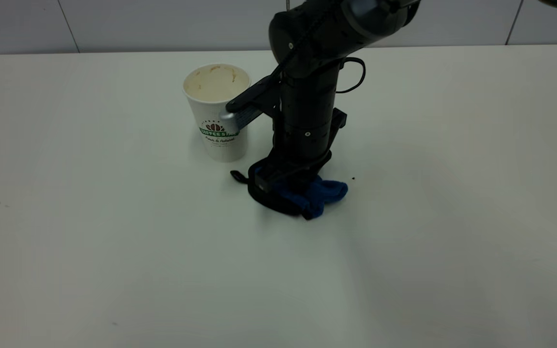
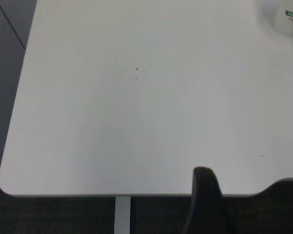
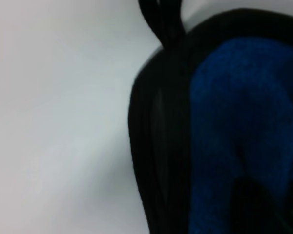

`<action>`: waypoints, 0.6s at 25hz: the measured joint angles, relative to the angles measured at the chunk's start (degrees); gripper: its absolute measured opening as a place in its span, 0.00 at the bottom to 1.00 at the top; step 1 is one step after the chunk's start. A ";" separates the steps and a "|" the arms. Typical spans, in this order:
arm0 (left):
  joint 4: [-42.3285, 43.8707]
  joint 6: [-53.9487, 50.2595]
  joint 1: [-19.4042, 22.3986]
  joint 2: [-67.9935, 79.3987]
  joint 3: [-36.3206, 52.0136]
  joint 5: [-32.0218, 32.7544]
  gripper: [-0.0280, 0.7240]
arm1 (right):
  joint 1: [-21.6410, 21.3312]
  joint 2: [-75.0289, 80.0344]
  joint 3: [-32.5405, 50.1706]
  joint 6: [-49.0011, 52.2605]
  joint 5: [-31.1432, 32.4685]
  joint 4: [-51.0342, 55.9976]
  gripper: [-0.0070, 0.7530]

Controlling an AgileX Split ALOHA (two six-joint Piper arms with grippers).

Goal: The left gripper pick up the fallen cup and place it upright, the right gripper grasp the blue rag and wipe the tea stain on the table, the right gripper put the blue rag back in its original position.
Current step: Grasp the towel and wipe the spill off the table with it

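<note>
On the table (image 1: 114, 241), near centre:
Cup (image 1: 218, 111): upright, mouth up, stained inside; green band facing the exterior camera; just left of the right arm.
Right gripper (image 1: 283, 186): pointed straight down, pressed onto the blue rag; finger gap hidden, apparently clamped on the cloth, cannot tell for certain.
Blue rag (image 1: 319, 193): bunched flat on the tabletop under that gripper, black loop (image 1: 238, 176) sticking out toward the cup's base.
Tea stain: none seen; possibly covered by the rag.
Left gripper (image 2: 205, 204): off past the table edge, only a dark part showing; opening cannot be told.
</note>
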 joint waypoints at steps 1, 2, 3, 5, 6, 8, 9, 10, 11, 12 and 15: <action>0.00 0.00 0.00 0.00 0.00 0.00 0.72 | 0.32 0.00 0.00 -0.31 1.62 0.44 0.10; 0.00 0.00 0.00 0.00 0.00 0.00 0.72 | 0.31 0.00 0.00 -0.37 3.03 0.88 0.10; 0.00 0.00 0.00 0.00 0.00 0.00 0.72 | 0.10 0.00 0.00 -0.44 4.30 1.16 0.10; 0.00 -0.05 0.00 0.00 0.00 0.00 0.72 | -1.13 -0.06 0.12 -0.40 5.69 2.47 0.10; 0.00 -0.05 0.00 0.00 0.00 0.00 0.72 | -2.36 -0.06 0.18 -0.03 6.48 3.65 0.10; 0.00 -0.05 0.00 0.00 0.00 0.00 0.72 | -6.09 -0.10 0.25 1.30 8.23 5.04 0.10; 0.00 -0.05 0.00 0.00 0.00 0.00 0.72 | -8.11 -0.18 0.39 2.23 9.07 5.23 0.10; 0.00 -0.05 0.00 0.00 0.00 0.00 0.72 | -10.76 -0.26 0.45 2.98 9.66 5.23 0.10; 0.00 -0.05 0.00 0.00 0.00 0.00 0.72 | -13.47 -0.27 0.53 3.58 10.01 5.09 0.10; 0.00 -0.05 0.00 0.00 0.00 0.00 0.72 | -15.66 -0.34 0.61 4.07 10.44 4.59 0.10; 0.00 -0.05 0.00 0.00 0.00 0.00 0.72 | -22.26 -0.45 0.61 5.42 10.66 1.93 0.10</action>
